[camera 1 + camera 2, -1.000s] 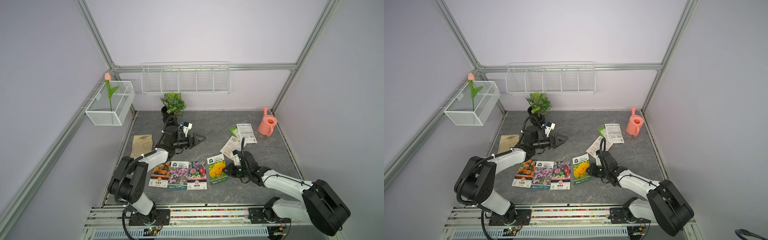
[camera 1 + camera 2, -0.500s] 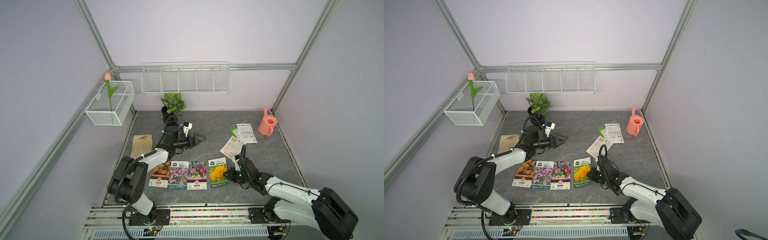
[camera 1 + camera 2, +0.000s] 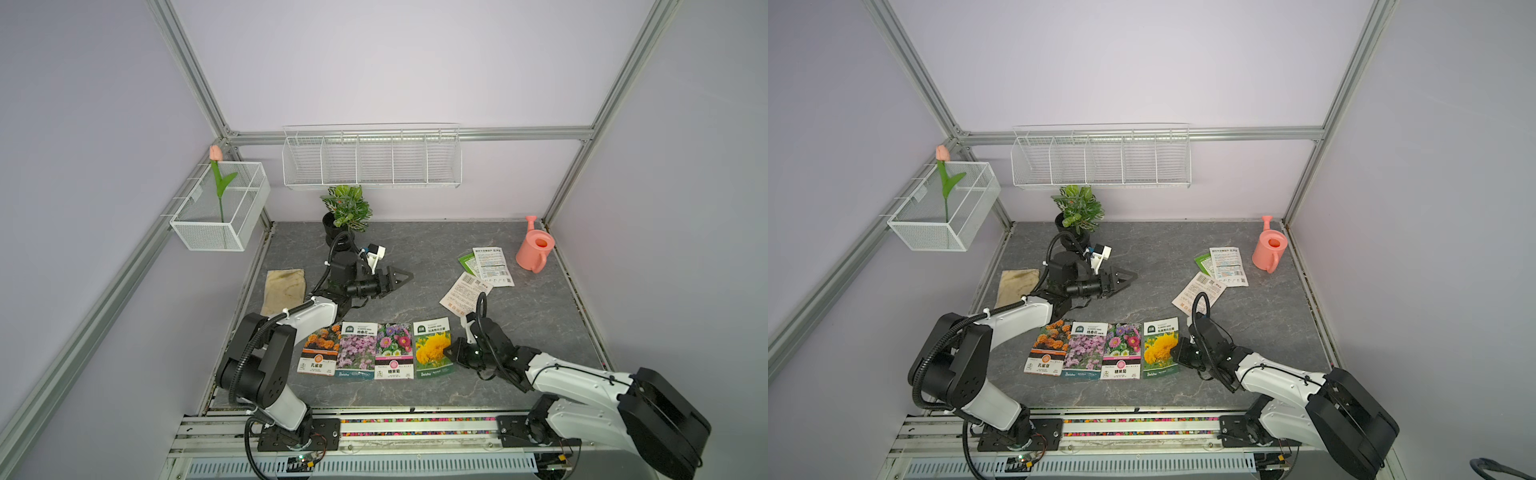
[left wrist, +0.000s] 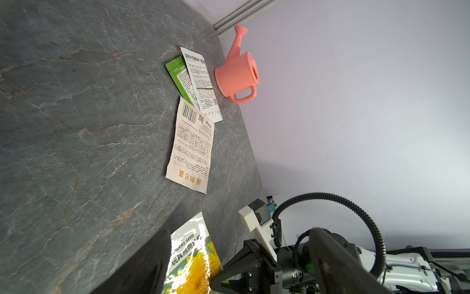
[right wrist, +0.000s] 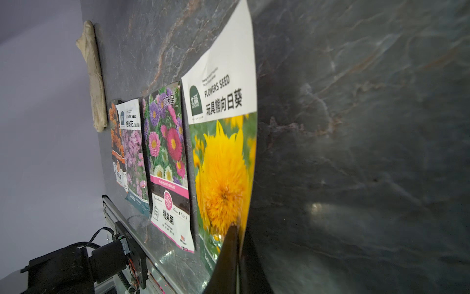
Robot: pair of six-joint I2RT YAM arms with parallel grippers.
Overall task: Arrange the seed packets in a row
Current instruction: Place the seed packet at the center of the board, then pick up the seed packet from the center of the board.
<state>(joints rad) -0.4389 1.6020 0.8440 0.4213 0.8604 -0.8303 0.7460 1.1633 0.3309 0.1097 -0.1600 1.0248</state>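
Right gripper pinching yellow packet, 4th in line, edge apparently lifted. Retreating unreleased would drag it askew. Left gripper jaws spread, idle.

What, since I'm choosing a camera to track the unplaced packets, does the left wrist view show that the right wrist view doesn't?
Only left wrist: the pink watering can, a barcode-backed packet, and a white-backed packet overlapping a green packet. Only right wrist: the orange-flower packet, pink-flower packet and mixed-flower packet in the row, plus the beige cloth. Both: the yellow-flower packet and the grey tabletop.
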